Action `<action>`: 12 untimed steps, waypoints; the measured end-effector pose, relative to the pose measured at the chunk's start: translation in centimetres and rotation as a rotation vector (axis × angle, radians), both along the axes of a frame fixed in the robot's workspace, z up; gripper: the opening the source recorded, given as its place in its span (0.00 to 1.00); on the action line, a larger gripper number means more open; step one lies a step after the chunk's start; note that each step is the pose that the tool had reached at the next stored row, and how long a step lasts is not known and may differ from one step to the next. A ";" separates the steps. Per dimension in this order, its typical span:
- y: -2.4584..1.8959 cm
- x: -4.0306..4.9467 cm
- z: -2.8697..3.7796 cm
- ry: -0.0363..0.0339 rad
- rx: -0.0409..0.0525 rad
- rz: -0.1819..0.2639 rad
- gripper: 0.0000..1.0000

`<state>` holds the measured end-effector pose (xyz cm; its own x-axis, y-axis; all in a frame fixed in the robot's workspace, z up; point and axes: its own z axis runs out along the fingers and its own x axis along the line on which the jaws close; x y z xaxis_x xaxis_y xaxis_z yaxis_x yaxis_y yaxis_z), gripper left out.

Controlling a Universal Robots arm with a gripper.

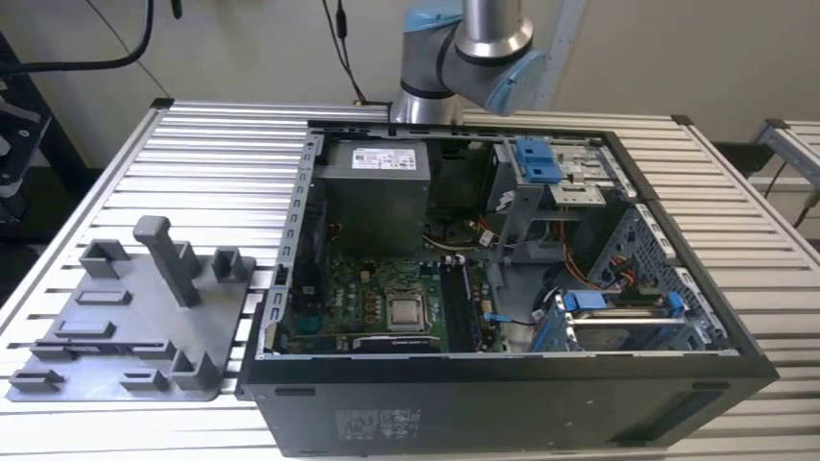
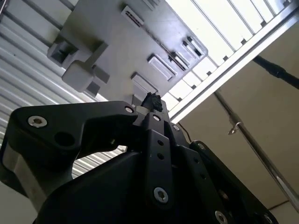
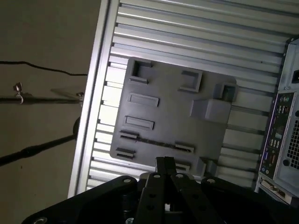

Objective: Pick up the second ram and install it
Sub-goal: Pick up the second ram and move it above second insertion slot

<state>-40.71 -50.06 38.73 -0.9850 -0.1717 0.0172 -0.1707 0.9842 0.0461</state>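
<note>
In the exterior view a grey tray (image 1: 129, 317) with upright posts lies on the slatted tabletop (image 1: 205, 163), at the exterior view's left of an open computer case (image 1: 513, 394). The case lies on its side and its green motherboard (image 1: 372, 298) faces up. A thin dark strip, which looks like the memory stick (image 1: 103, 342), stands on edge in the slots near the front of the tray. The arm (image 1: 468, 48) rises behind the case.

In the second wrist view the black pincer (image 2: 152, 100) is clenched, its fingertips pressed together. It hangs above the tray (image 2: 117, 51), apart from it, and the slats of the tabletop (image 2: 28, 56) show beyond.

In the first wrist view the pincer (image 3: 166, 161) again shows its fingertips shut against each other, over the edge of the tray (image 3: 168, 116). The memory stick (image 3: 156, 142) appears as a narrow dark line between two slotted blocks, near the fingertips but not touching them. The back panel of the computer case (image 3: 285, 140), with its ports, stands beside the tray
</note>
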 end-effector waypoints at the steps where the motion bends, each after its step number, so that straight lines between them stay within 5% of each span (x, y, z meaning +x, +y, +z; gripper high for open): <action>1: 0.00 0.00 0.00 0.0001 0.0000 0.001 0.11; 12: 0.00 0.00 0.00 0.0000 0.0000 0.050 0.11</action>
<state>-40.71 -50.06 38.73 -0.9752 -0.2207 0.0172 -0.2198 0.9745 0.0462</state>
